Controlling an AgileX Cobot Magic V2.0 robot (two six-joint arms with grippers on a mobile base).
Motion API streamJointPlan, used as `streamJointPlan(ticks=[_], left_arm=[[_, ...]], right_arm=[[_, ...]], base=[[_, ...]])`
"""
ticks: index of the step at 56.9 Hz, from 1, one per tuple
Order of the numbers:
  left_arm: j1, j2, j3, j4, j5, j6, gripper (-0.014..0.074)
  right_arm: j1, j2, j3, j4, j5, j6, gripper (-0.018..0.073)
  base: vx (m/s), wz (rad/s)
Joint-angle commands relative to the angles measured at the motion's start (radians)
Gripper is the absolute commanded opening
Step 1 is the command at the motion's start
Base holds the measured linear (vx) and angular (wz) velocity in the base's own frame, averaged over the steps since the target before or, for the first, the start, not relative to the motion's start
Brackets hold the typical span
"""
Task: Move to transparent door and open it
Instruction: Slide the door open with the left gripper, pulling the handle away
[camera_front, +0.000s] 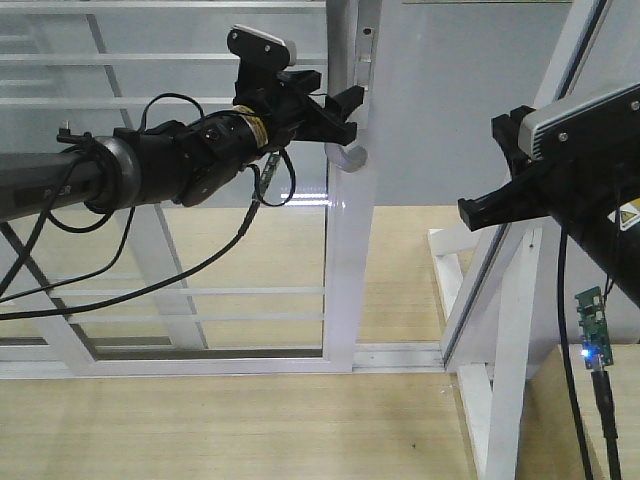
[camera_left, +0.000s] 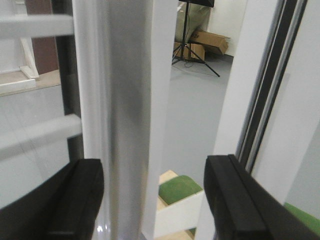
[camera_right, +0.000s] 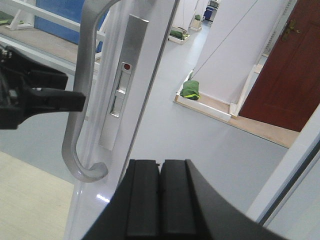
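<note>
Transparent door (camera_front: 345, 260) upright (w/ grey handle (camera_right: 87, 55)).

Glossy white door frame (camera_front: 350, 280) carries a matt metal handle (camera_right: 89, 50).

The transparent door (camera_front: 300, 262) stands ahead, its stile (camera_front: 349, 270) at the middle of the front view and its glass running off to the left. The handle (camera_front: 350, 153) sits high on that stile, with a lock plate (camera_right: 122, 85) just beside it (to its right, seen from the right wrist). The left gripper (camera_front: 351, 112) reaches in from the left at handle height, both fingers open in front of the stile. The right gripper (camera_front: 478, 208) hangs to the right, apart from the door, in front of a leaning frame (camera_front: 515, 330).
</note>
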Motion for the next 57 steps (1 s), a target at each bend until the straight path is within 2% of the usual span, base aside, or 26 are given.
streamJointPlan(ticks=[1,11,19,57], left_arm=[[-0.007,-0.050,-0.069,-0.035,-0.034,0.016,0.0535],[-0.007,-0.018,-0.145,-0.040,-0.004,0.020,0.0535],[-0.006,0.001,-0.185,-0.091,0.004,0.023,0.0535],[-0.009,0.061,-0.273,-0.087,0.059,0.027,0.0530]], right_arm=[[-0.005,-0.024,-0.029,-0.013,-0.082,-0.006,-0.0006],[-0.005,-0.024,-0.029,-0.013,-0.081,-0.006,-0.0006],[-0.005,-0.024,-0.029,-0.013,-0.081,-0.006,-0.0006],[-0.005,-0.024,-0.029,-0.013,-0.078,-0.032,-0.0006]], base=[[0.00,0.00],[0.00,0.00],[0.00,0.00],[0.00,0.00]])
